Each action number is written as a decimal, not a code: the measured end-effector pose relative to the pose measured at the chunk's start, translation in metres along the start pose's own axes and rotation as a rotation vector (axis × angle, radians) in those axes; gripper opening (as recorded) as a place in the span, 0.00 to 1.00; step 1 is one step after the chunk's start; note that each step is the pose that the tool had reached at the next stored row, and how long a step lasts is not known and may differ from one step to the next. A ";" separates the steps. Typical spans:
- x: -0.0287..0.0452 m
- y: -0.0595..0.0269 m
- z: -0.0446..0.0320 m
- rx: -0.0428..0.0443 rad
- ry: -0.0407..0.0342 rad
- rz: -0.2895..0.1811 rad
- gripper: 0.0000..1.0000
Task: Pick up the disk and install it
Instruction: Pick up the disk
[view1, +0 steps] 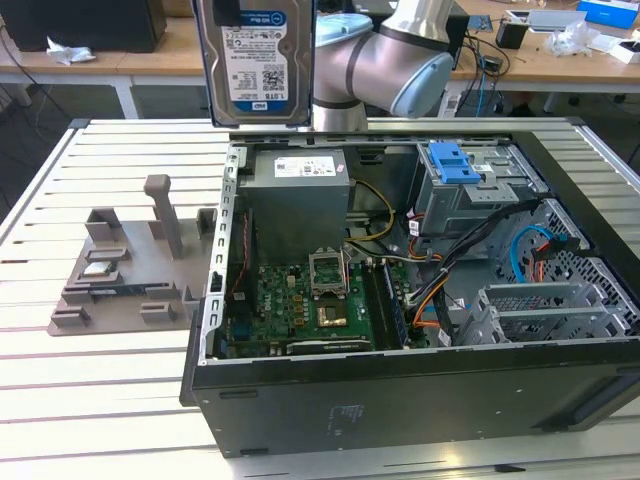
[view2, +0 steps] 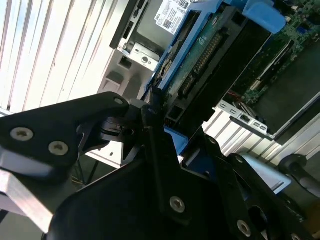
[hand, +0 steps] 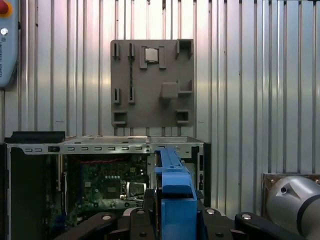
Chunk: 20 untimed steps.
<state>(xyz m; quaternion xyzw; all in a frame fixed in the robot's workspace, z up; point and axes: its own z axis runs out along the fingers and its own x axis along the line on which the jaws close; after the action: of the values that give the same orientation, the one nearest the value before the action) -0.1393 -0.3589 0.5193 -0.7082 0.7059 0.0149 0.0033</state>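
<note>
The disk (view1: 258, 60) hangs upright high above the back left corner of the open computer case (view1: 400, 400), its white-and-blue label facing the exterior camera. In the first wrist view the disk's blue carrier frame (hand: 172, 185) runs edge-on between the black fingers (hand: 142, 212), and my gripper (hand: 175, 215) is shut on it. The second wrist view shows the disk's green circuit-board underside (view2: 210, 55), with the gripper (view2: 162, 125) clamped at its near end. Below the disk lie the case's motherboard (hand: 105, 185) and power supply (view1: 298, 200).
A grey fixture plate (view1: 120, 270) with a small silver chip (view1: 97, 268) lies on the slatted table on the exterior view's left of the case. A drive bay with a blue latch (view1: 455, 162) sits at the case's back right. The arm's elbow (view1: 390, 70) stands behind the case.
</note>
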 end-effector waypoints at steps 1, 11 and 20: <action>0.0009 -0.0032 0.0000 -0.0004 0.0000 0.000 0.37; 0.0082 -0.0525 0.0005 -0.0072 0.0000 0.000 0.37; 0.0295 -0.0788 0.0012 -0.0102 -0.0001 0.000 0.37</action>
<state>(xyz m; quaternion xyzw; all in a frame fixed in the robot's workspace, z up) -0.0604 -0.3881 0.5160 -0.7081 0.7058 0.0186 -0.0003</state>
